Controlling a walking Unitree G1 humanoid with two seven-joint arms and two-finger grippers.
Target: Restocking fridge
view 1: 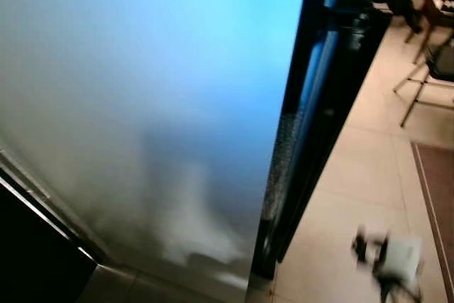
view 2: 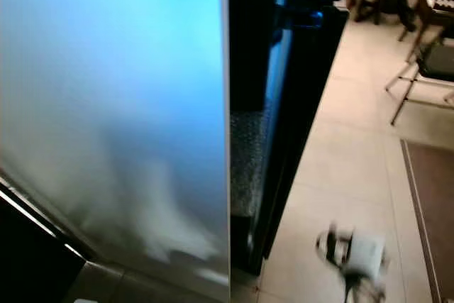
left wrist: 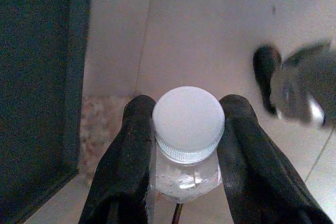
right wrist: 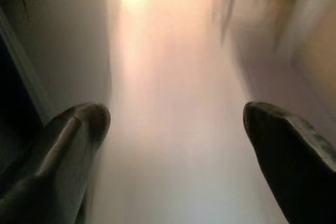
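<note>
Clear plastic bottle [left wrist: 187, 150], round white ribbed cap, droplets inside, clamped at neck between left gripper [left wrist: 186, 140] fingers, above pale tiled floor [left wrist: 210, 30]. Right gripper [right wrist: 176, 124] fingers spread wide, holding nothing. Fridge door [view 1: 142, 104]: smooth blurred panel, bluish sheen, close ahead. Metal-legged chair [view 1: 425, 76] well apart, near rug [view 1: 436, 196].

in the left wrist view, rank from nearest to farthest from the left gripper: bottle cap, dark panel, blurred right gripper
1. Bottle cap, clamped between the left gripper's fingers.
2 and 3. Dark panel on one side and blurred right gripper on the other: too close to call.
</note>
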